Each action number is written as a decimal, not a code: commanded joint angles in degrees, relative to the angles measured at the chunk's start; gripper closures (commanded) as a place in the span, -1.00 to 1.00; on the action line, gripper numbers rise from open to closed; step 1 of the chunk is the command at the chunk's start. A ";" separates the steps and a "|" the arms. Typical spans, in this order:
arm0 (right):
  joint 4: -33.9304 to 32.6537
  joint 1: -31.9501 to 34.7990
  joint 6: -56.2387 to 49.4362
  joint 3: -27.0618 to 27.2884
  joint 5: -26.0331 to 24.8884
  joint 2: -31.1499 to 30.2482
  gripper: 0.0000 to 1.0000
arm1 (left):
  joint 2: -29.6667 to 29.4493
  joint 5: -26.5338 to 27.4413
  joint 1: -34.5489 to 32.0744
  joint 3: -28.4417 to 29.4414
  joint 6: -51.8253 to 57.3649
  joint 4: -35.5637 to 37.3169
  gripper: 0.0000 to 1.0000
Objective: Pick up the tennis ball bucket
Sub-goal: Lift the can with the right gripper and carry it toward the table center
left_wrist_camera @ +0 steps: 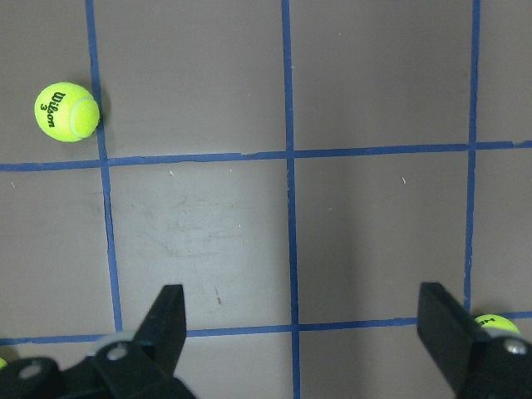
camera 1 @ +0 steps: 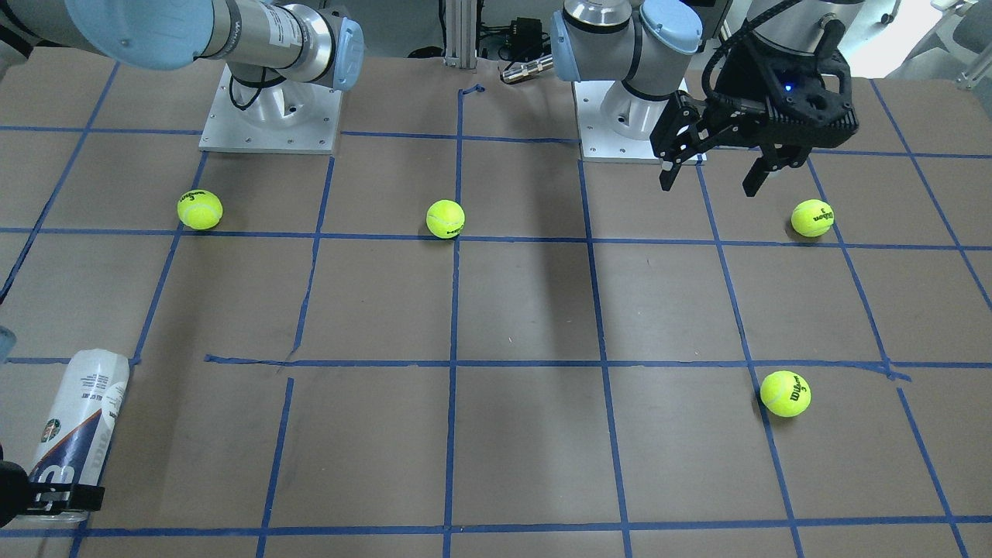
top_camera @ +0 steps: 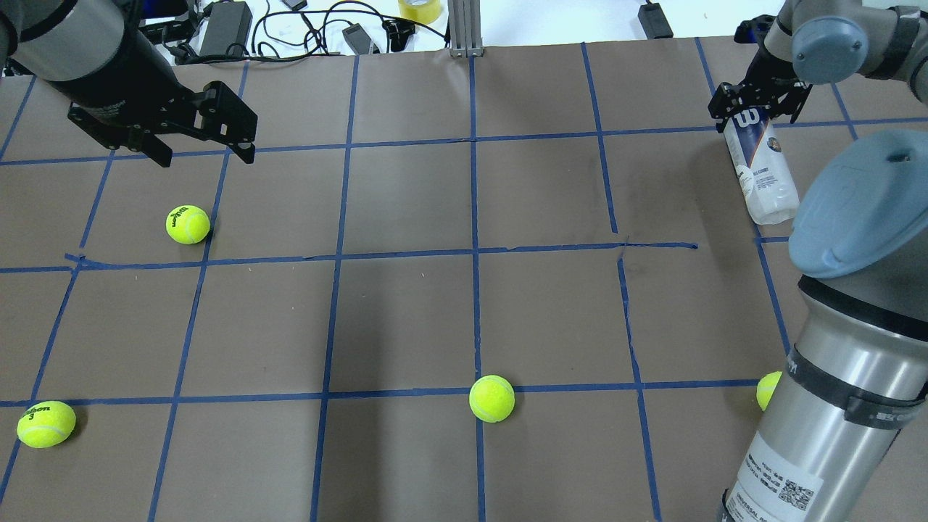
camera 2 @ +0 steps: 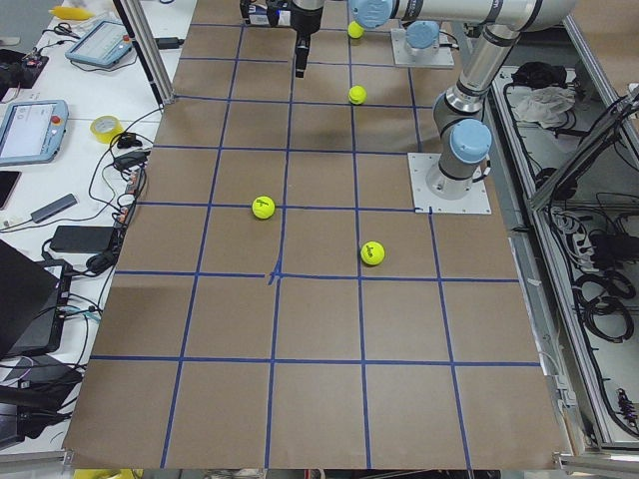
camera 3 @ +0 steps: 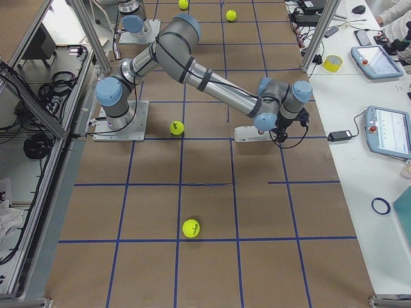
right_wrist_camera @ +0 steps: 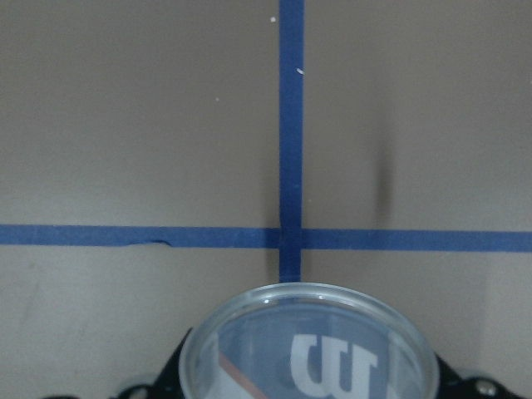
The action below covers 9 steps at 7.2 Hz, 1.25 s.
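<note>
Your brown paper-covered table (top_camera: 406, 319), marked into squares with blue tape, carries everything. The silver and pale blue right arm (top_camera: 841, 406) stretches to the far right part of the table, and the matching left arm (top_camera: 65, 43) hangs over the far left part. The slim, clear plastic, white-and-navy-labelled tennis ball bucket (top_camera: 761, 174) is at the far right, its length running back toward the robot and its "W" end outermost. You cannot tell whether its nearer end touches the table. The black right claw (top_camera: 752, 116) is clamped across that "W" end, 1 finger on each side. The black left claw (camera 1: 709, 174) hovers above the table, spread wide and holding nothing. 4 yellow-green tennis balls (top_camera: 188, 224) sit well apart: that 1 is just beside the left claw, 1 (top_camera: 46, 423) is near the left edge, 1 (top_camera: 491, 398) is central, and 1 (top_camera: 768, 390) is half hidden behind the right arm.
</note>
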 commanded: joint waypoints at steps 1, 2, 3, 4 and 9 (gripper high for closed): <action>1.64 3.50 -0.91 1.70 0.05 -5.13 0.18 | -0.01 0.07 0.03 0.00 0.01 0.04 -1.00; 2.69 6.74 -2.31 3.63 -0.04 -7.59 0.33 | -0.01 0.07 -0.06 0.00 -0.07 -0.05 -1.00; 2.96 11.64 -3.45 5.48 -0.13 -9.97 0.39 | 0.08 0.07 0.03 0.00 0.01 -0.05 -1.00; 2.96 16.91 -7.73 6.54 -0.39 -11.73 0.37 | 0.08 0.15 0.03 0.00 0.10 -0.05 -1.00; -3.62 36.72 -18.40 6.90 -0.74 -10.97 0.39 | 0.08 0.24 0.03 0.00 0.71 0.04 -1.00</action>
